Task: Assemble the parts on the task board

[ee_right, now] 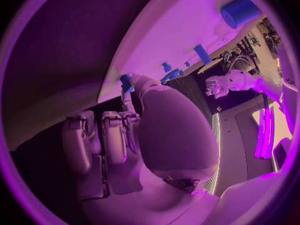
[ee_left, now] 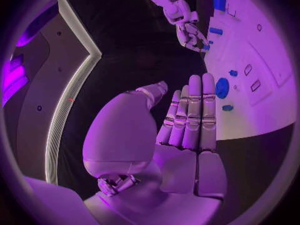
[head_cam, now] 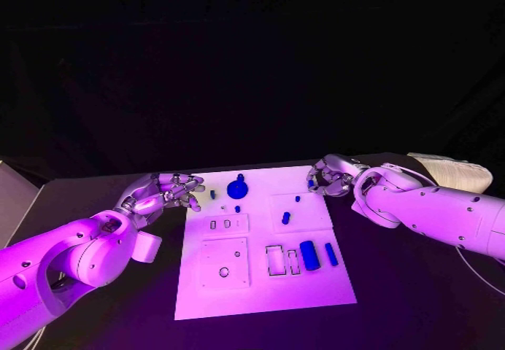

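The white task board lies in the middle of the black table. On its far half stand a round blue part and a few small blue pegs. A thick blue block and a slim blue bar lie on its right side beside empty slots. My left hand hovers at the board's far left corner, fingers slightly bent and close together, holding nothing. My right hand is at the far right corner with curled fingers, pinching a small blue part, which also shows in the left wrist view.
A pale padded bundle sits at the table's far right edge. A thin cable trails beside my right arm. A grey panel stands past the table's left edge.
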You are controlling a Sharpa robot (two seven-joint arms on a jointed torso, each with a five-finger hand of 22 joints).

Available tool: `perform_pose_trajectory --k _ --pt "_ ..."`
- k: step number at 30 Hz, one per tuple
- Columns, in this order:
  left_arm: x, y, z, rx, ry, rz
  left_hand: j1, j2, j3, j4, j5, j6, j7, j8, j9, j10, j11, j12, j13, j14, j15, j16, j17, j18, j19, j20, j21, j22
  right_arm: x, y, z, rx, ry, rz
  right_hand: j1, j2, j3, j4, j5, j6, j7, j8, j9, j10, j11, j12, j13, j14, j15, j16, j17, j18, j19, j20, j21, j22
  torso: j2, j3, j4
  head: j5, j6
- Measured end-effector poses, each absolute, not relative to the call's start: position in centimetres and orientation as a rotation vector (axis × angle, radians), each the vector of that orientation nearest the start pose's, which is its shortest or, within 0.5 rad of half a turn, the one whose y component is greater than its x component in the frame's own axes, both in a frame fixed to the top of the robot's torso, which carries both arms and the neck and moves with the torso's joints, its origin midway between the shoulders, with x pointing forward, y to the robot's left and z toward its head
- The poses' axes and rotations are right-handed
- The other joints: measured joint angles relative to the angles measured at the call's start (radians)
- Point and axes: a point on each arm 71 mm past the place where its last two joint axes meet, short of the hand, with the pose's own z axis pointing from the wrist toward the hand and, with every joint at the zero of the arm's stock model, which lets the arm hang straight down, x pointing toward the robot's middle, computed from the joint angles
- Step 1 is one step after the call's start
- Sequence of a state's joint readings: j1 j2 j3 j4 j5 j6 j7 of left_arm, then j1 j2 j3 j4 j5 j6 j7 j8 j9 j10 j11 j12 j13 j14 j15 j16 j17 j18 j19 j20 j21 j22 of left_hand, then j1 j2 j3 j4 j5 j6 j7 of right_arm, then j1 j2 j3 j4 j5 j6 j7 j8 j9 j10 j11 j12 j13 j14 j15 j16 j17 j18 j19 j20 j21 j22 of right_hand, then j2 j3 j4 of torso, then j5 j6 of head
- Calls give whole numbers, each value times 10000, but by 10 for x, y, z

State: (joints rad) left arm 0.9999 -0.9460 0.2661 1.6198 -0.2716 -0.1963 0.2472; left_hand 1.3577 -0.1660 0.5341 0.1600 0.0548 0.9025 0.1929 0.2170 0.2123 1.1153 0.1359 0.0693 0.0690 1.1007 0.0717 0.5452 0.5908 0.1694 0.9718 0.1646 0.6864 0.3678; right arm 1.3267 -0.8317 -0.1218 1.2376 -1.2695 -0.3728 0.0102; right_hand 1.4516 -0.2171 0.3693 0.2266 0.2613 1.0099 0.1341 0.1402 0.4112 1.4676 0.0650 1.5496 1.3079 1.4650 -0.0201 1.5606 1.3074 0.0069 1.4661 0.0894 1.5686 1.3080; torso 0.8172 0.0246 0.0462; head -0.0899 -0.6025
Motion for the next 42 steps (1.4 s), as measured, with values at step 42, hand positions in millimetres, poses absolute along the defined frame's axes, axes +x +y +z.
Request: perform_pose_trajectory --k 42 --pt "480 229 -161 -9741 14873 -15695 -40 40 0 0 0 -37 37 0 6 0 0 0 0 0 0 -1 25 0 -70 -1 0 24 504 -152 -124 -478 14738 6992 -131 159 312 -129 96 363 -165 406 163 -16 -228 37 -5 16 -195 0 6 -1 0 -179 0 -5 -260 -95 -109 387 -84"
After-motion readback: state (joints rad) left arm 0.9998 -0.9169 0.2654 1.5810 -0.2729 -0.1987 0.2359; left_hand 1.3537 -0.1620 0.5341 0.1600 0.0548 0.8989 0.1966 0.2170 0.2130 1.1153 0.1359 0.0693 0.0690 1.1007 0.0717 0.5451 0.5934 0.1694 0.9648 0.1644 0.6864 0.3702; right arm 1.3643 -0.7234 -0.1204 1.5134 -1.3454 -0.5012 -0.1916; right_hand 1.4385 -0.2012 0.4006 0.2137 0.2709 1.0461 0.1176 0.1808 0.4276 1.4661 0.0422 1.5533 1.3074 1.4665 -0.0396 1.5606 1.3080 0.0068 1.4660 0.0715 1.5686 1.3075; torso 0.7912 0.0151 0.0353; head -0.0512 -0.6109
